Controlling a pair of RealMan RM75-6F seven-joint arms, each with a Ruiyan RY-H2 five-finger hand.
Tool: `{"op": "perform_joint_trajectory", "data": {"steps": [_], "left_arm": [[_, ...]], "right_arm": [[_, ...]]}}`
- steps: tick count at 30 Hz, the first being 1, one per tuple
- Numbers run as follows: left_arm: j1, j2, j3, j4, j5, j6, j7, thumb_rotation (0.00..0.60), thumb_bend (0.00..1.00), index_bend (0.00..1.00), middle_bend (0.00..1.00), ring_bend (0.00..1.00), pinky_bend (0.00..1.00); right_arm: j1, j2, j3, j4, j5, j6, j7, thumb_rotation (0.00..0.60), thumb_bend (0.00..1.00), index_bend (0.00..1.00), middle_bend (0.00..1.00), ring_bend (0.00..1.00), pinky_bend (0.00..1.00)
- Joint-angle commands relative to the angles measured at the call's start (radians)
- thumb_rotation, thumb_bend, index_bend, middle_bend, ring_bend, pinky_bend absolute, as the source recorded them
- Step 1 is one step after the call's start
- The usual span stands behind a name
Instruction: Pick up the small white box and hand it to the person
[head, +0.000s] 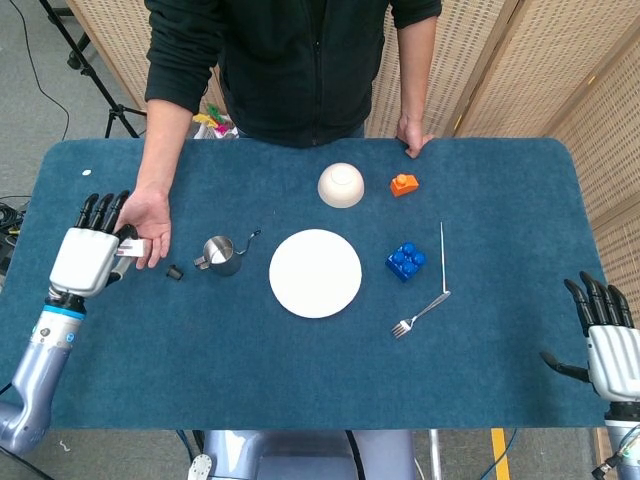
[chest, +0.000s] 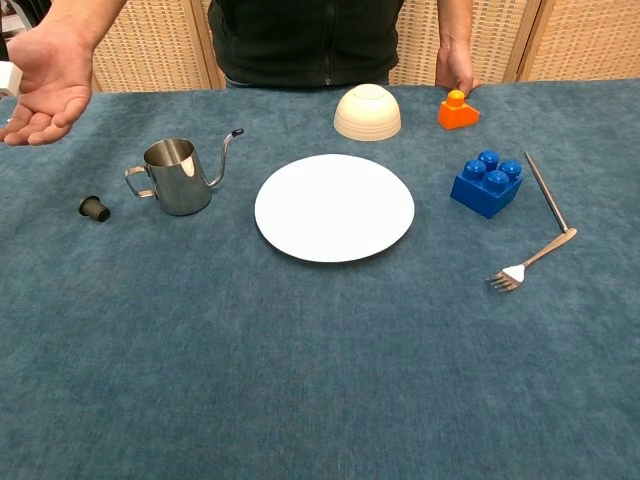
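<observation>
My left hand (head: 86, 256) hovers at the table's left side, just left of the person's upturned palm (head: 150, 222). It grips the small white box (head: 130, 249), whose end sticks out to the right and reaches the edge of that palm. In the chest view only a white corner of the box (chest: 7, 77) shows at the left edge, beside the person's palm (chest: 45, 85); the hand itself is out of frame there. My right hand (head: 605, 335) hovers at the table's near right corner, fingers apart, holding nothing.
A steel pitcher (head: 220, 254) and a small black cap (head: 174, 271) sit right of the palm. A white plate (head: 315, 272) lies mid-table, with a cream bowl (head: 341, 185), orange block (head: 403, 184), blue brick (head: 405, 260) and fork (head: 420, 314) beyond and right.
</observation>
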Motion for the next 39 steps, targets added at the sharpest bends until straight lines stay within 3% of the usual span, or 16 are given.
{"op": "perform_joint_trajectory", "data": {"steps": [1,3,5,7,11,14,21,26,29,33,35,39], "left_arm": [[-0.005,-0.036,-0.038,0.057,-0.024,-0.041,-0.062,0.600,0.44,0.69,0.00,0.00,0.00],[-0.008,-0.050,-0.050,0.073,-0.026,-0.044,-0.071,0.600,0.43,0.69,0.00,0.00,0.00],[-0.011,-0.064,-0.061,0.087,-0.037,-0.053,-0.061,0.600,0.41,0.61,0.00,0.00,0.00],[-0.014,-0.076,-0.075,0.086,-0.067,-0.070,-0.039,0.600,0.31,0.41,0.00,0.00,0.00],[-0.011,-0.066,-0.107,0.031,-0.136,-0.090,-0.002,0.600,0.12,0.10,0.00,0.00,0.00],[-0.005,-0.055,-0.116,0.011,-0.138,-0.082,0.004,0.600,0.05,0.01,0.00,0.00,0.00],[0.027,0.000,-0.136,-0.060,-0.120,-0.054,-0.048,0.600,0.00,0.00,0.00,0.00,0.00],[0.085,0.059,-0.118,-0.126,-0.042,0.009,-0.137,0.600,0.00,0.00,0.00,0.00,0.00],[0.142,0.101,-0.090,-0.164,0.009,0.057,-0.211,0.600,0.00,0.00,0.00,0.00,0.00],[0.269,0.154,-0.009,-0.178,0.082,0.149,-0.338,0.600,0.00,0.00,0.00,0.00,0.00],[0.353,0.183,0.053,-0.203,0.082,0.191,-0.342,0.600,0.01,0.00,0.00,0.00,0.00],[0.418,0.182,0.076,-0.216,0.095,0.246,-0.337,0.600,0.02,0.00,0.00,0.00,0.00]], "right_arm": [[0.001,-0.002,0.000,0.000,0.001,-0.001,-0.004,0.600,0.00,0.00,0.00,0.00,0.00],[0.002,-0.003,0.000,0.000,0.002,-0.003,-0.006,0.600,0.00,0.00,0.00,0.00,0.00],[0.003,-0.005,-0.001,0.000,0.002,-0.005,-0.008,0.600,0.00,0.00,0.00,0.00,0.00],[0.003,-0.006,-0.002,0.001,0.002,-0.007,-0.012,0.600,0.00,0.00,0.00,0.00,0.00],[0.002,-0.006,0.000,0.000,0.005,-0.004,-0.012,0.600,0.00,0.00,0.00,0.00,0.00],[0.002,-0.004,0.000,0.001,0.006,-0.004,-0.008,0.600,0.00,0.00,0.00,0.00,0.00],[0.001,0.000,-0.001,-0.003,0.002,-0.002,0.000,0.600,0.00,0.00,0.00,0.00,0.00],[-0.002,0.003,0.000,-0.006,0.001,0.005,0.005,0.600,0.00,0.00,0.00,0.00,0.00],[-0.002,0.005,0.001,-0.006,0.000,0.007,0.009,0.600,0.00,0.00,0.00,0.00,0.00],[-0.004,0.006,0.000,-0.006,-0.011,0.018,0.011,0.600,0.00,0.00,0.00,0.00,0.00],[-0.008,0.004,0.005,0.001,-0.019,0.039,0.009,0.600,0.00,0.00,0.00,0.00,0.00],[-0.016,0.004,0.011,0.003,-0.020,0.059,0.017,0.600,0.00,0.00,0.00,0.00,0.00]]}}
